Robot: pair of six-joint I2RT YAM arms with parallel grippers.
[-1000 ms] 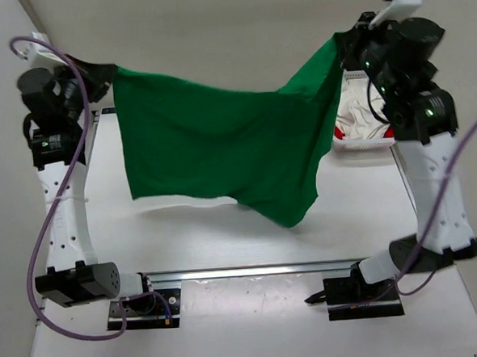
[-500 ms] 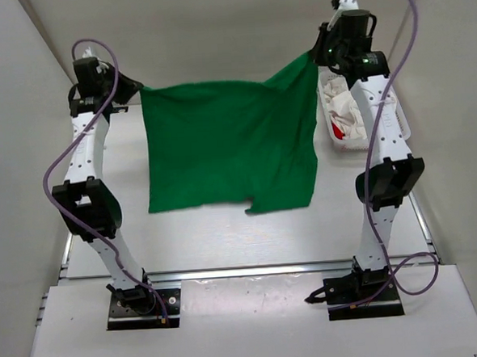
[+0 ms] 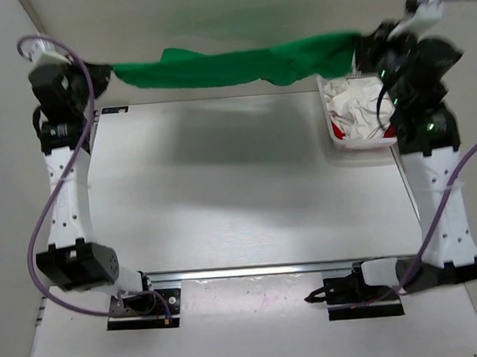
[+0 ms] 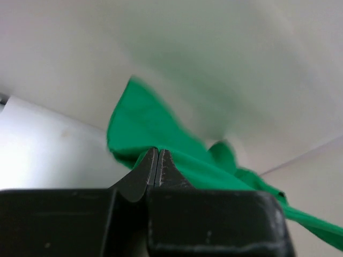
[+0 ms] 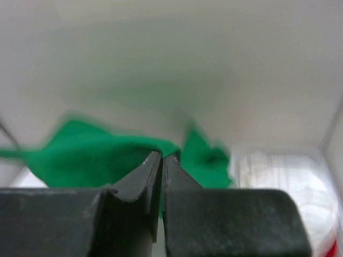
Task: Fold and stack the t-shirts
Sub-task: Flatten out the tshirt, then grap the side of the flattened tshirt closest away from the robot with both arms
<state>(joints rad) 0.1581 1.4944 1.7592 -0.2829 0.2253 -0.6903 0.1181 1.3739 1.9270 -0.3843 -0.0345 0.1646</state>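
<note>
The green t-shirt point(image 3: 239, 63) hangs in the air as a bunched horizontal band past the table's far edge, stretched between both arms. My left gripper point(image 3: 105, 71) is shut on its left end, and the cloth point(image 4: 161, 139) shows just beyond the closed jaws. At the other end my right gripper point(image 3: 359, 50) is shut on the cloth point(image 5: 96, 155). A white t-shirt point(image 3: 350, 105) and a red t-shirt point(image 3: 340, 131) lie crumpled in the white mesh basket point(image 3: 330, 134) at the far right.
The white table point(image 3: 239, 186) lies below the cloth, with a shadow across its far half. White walls close the space at the back and sides. A metal rail point(image 3: 252, 271) runs between the arm bases at the near edge.
The green shirt, hanging spread out half a second ago, is now swung up and back into a narrow band. Both arms have drawn nearer the camera.
</note>
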